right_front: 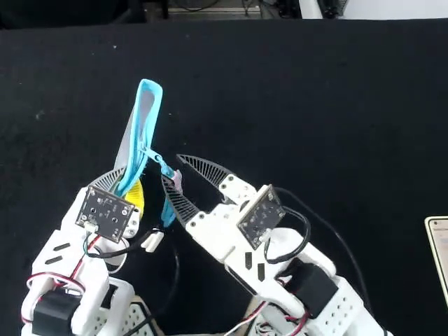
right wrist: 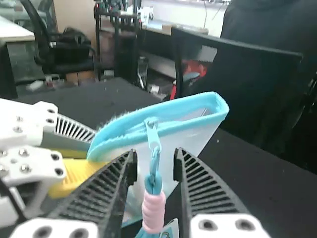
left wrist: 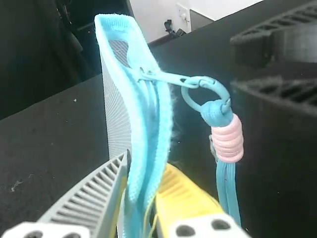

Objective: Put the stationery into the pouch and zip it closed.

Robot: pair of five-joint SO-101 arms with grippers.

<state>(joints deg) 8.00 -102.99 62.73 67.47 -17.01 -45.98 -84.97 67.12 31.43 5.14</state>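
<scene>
Pouch (right_front: 143, 119): light-blue trim with pale mesh-looking sides. It's held up on edge over the black table (right_front: 315, 105), left of centre in the high view, with its far end pointing toward the top of the frame.

Left gripper (right_front: 126, 183): sits at the lower left of the high view. Its grey and yellow fingers are clamped on the near end of the pouch. In its own wrist view we see the blue edge squeezed right between them (left wrist: 143, 166).

Right gripper (right_front: 172, 169): sits bottom centre in the high view and comes in from the right of the pouch. Its black ribbed fingers are spread apart and aren't pinching anything.

Zipper pull (right wrist: 152, 131): a small blue tab on the pouch's top edge. In the right wrist view it sits in the gap between the two black fingers, roughly centre frame. In the left wrist view it sticks out sideways (left wrist: 171, 78) to a blue ring.

Cord (left wrist: 227, 139): a blue loop knotted to that ring, wrapped in a pink coil and hanging down. In the right wrist view the coil (right wrist: 152, 206) dangles between the black fingers, near the bottom edge. We can't tell if it brushes either one.

Zip: we honestly can't tell how much of it is done up.

Pale flat thing (right_front: 437, 245): lies on the table, cut off by the right edge of the high view, well away from both arms.
</scene>
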